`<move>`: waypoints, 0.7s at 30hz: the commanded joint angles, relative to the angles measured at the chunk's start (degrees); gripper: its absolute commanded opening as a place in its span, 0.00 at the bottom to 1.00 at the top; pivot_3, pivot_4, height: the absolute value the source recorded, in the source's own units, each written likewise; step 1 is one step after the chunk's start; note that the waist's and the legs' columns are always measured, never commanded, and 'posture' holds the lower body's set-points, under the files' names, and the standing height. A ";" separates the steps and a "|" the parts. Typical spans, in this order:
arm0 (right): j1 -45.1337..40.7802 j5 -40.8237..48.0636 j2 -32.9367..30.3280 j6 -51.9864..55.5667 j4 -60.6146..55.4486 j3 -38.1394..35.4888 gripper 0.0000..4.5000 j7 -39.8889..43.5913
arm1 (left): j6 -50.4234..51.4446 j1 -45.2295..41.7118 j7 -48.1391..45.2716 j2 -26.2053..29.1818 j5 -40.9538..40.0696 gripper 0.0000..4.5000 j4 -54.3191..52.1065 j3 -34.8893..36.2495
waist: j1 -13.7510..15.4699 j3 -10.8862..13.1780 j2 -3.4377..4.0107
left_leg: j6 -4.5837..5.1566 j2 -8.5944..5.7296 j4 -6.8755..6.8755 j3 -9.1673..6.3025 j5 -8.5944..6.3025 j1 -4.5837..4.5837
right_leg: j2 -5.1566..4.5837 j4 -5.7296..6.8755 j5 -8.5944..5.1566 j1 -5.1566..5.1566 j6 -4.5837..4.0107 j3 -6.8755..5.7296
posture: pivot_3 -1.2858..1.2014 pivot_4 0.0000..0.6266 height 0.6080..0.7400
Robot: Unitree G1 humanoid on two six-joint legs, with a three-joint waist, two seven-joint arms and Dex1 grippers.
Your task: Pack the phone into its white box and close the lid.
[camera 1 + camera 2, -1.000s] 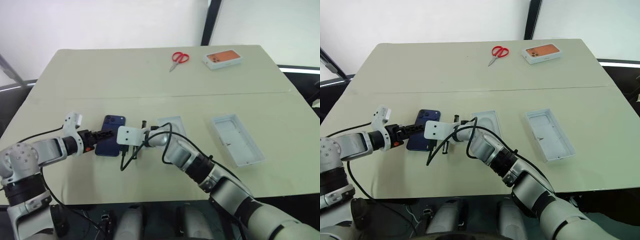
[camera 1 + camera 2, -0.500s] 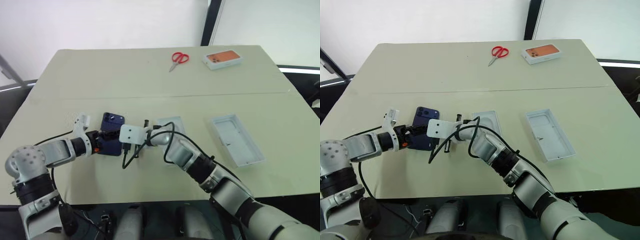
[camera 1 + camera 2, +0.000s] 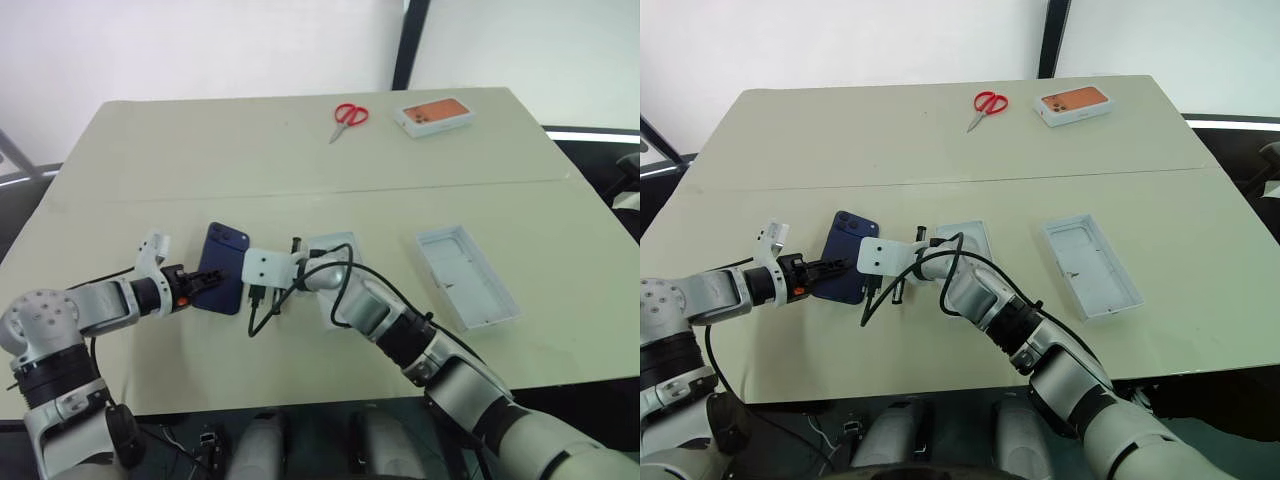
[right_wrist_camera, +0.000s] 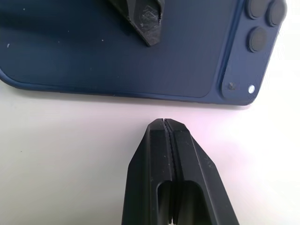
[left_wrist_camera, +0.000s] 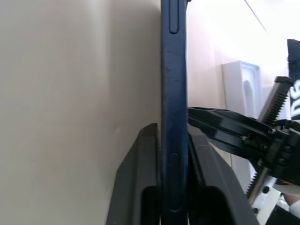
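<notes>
Phone [image 5: 173,112], flat on the table [image 3: 300,160] a second ago, is now pinched at its left long side by the left gripper [image 3: 192,287]; the right gripper [image 4: 169,136] is kept shut just beside it.

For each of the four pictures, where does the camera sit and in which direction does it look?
Left eye view and right eye view: on the head, looking forward and down at the table; both arms show.
Left wrist view: on the left wrist, along the left gripper, shut on the phone edge.
Right wrist view: on the right wrist, along the shut right gripper, beside the phone's back.
All views share the phone.
</notes>
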 commanded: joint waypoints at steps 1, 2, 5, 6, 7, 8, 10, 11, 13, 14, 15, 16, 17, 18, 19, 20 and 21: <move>-0.41 -0.18 -0.89 0.36 -4.39 -2.02 0.00 0.81 | 0.46 0.24 0.37 0.11 -0.83 0.20 -0.24 2.42 | -0.10 0.00 -0.01 | 0.00 0.00 -0.01 0.00 0.00 -0.01 | 0.00 -0.01 0.00 -0.02 0.00 0.00 | 0.52 0.24 1.00; -0.39 -0.13 -1.25 0.56 -5.11 -2.23 0.00 1.02 | 0.46 0.21 0.54 -0.10 -1.40 0.20 -0.16 2.94 | -0.13 0.00 -0.01 | 0.00 0.00 -0.02 0.00 0.00 -0.02 | 0.00 -0.01 0.00 -0.03 0.00 0.00 | 0.52 0.24 1.00; -0.44 0.12 -2.20 1.33 -7.33 -3.16 0.00 1.65 | 0.46 0.03 1.35 -0.63 -2.92 0.20 0.23 4.23 | -0.15 0.01 -0.01 | 0.00 0.02 -0.03 0.00 0.00 -0.03 | 0.01 0.00 0.00 -0.06 0.00 0.00 | 0.52 0.24 1.00; -0.54 0.37 -2.56 1.84 -8.20 -3.73 0.00 1.93 | 0.46 0.05 1.66 -0.75 -3.28 0.20 0.24 4.40 | -0.14 0.01 -0.03 | 0.00 0.02 -0.03 0.00 0.00 -0.04 | 0.00 0.00 0.00 -0.07 0.00 0.00 | 0.52 0.24 1.00; -0.53 0.56 -2.90 2.33 -9.10 -4.18 0.00 2.21 | 0.46 0.16 1.92 -0.90 -3.79 0.20 0.16 4.58 | -0.14 0.02 -0.03 | 0.00 0.02 -0.03 0.00 0.00 -0.05 | 0.01 0.00 0.00 -0.08 0.00 0.00 | 0.52 0.24 1.00; -0.48 0.77 -3.24 2.80 -9.99 -4.57 0.00 2.53 | 0.46 0.21 2.31 -1.11 -4.20 0.20 0.14 4.80 | -0.13 0.02 -0.03 | 0.00 0.02 -0.03 0.00 0.00 -0.06 | 0.01 0.00 0.00 -0.09 0.00 0.00 | 0.52 0.24 1.00; -0.22 1.00 -3.97 3.49 -11.73 -5.12 0.00 3.16 | 0.46 0.36 3.16 -1.46 -5.11 0.08 0.21 5.09 | -0.13 0.02 -0.03 | 0.00 0.02 -0.03 0.00 0.00 -0.07 | 0.00 0.00 0.00 -0.09 0.00 0.00 | 0.52 0.24 1.00; -0.02 1.16 -4.34 3.80 -12.71 -5.44 0.00 3.50 | 0.46 0.42 3.58 -1.65 -5.62 0.02 0.22 5.19 | -0.12 0.02 -0.03 | 0.00 0.02 -0.03 0.00 0.00 -0.07 | 0.00 -0.01 0.00 -0.09 0.00 0.00 | 0.52 0.24 1.00; 0.48 1.67 -4.99 4.82 -14.98 -6.11 0.00 4.18 | 0.46 0.62 4.44 -2.01 -6.75 0.01 -0.08 5.46 | -0.12 0.02 -0.04 | 0.00 0.03 -0.03 0.00 0.00 -0.08 | 0.00 0.00 0.00 -0.10 0.00 0.00 | 0.52 0.24 1.00; 0.64 1.96 -5.36 5.32 -16.10 -6.47 0.00 4.56 | 0.46 0.57 4.82 -2.27 -7.34 0.01 -0.19 5.71 | -0.11 0.02 -0.04 | 0.00 0.03 -0.03 0.00 0.00 -0.08 | -0.01 -0.01 0.00 -0.10 0.00 0.00 | 0.52 0.24 1.00; 0.89 2.69 -6.17 6.08 -18.22 -7.24 0.00 5.46 | 0.46 0.41 4.75 -2.65 -8.76 0.01 -0.83 5.90 | -0.10 0.02 -0.04 | 0.00 0.02 -0.03 0.00 0.00 -0.08 | -0.01 -0.01 0.00 -0.10 0.00 0.00 | 0.52 0.24 1.00; 1.40 3.93 -7.15 7.31 -21.02 -8.42 0.00 6.73 | 0.46 0.06 5.20 -3.48 -10.66 0.01 -1.51 6.57 | -0.03 0.02 -0.04 | 0.00 0.02 -0.03 0.00 0.00 -0.08 | -0.01 -0.01 0.00 -0.10 0.00 0.00 | 0.52 0.24 1.00; 2.07 5.37 -8.19 8.47 -23.80 -9.71 0.00 8.05 | 0.46 -0.36 5.80 -4.58 -12.37 0.01 -2.42 7.35 | 0.05 0.03 -0.06 | 0.00 0.02 -0.02 0.00 0.00 -0.11 | -0.02 -0.01 0.00 -0.12 0.00 0.00 | 0.52 0.24 1.00; 2.52 6.40 -8.91 9.37 -25.68 -10.51 0.00 8.88 | 0.46 -0.63 6.47 -5.37 -13.62 0.01 -3.03 7.92 | 0.26 0.05 -0.08 | 0.00 0.02 -0.01 0.00 0.00 -0.14 | -0.02 -0.02 0.00 -0.13 0.00 0.00 | 0.52 0.24 1.00; 3.36 8.07 -10.28 10.18 -28.15 -11.88 0.00 10.27 | 0.42 -0.79 7.05 -6.62 -15.60 0.01 -4.33 8.12 | 0.31 0.05 -0.09 | 0.00 0.02 0.00 -0.01 -0.01 -0.15 | -0.03 -0.04 0.00 -0.12 0.00 -0.01 | 0.52 0.24 1.00; 4.37 9.70 -12.00 10.74 -30.56 -13.39 0.00 11.69 | -0.04 -0.75 8.38 -8.12 -18.09 0.01 -5.64 7.99 | 0.43 0.05 -0.10 | 0.01 0.01 0.01 -0.01 -0.01 -0.16 | -0.03 -0.04 0.00 -0.12 0.00 -0.01 | 0.52 0.24 1.00; 6.21 11.73 -15.32 10.85 -33.11 -16.18 0.00 13.82 | -2.68 -0.91 11.93 -11.77 -21.85 0.01 -7.59 6.84 | 0.80 0.05 -0.09 | 0.01 0.01 0.01 -0.01 -0.01 -0.16 | -0.04 -0.05 0.00 -0.11 0.00 -0.01 | 0.52 0.24 1.00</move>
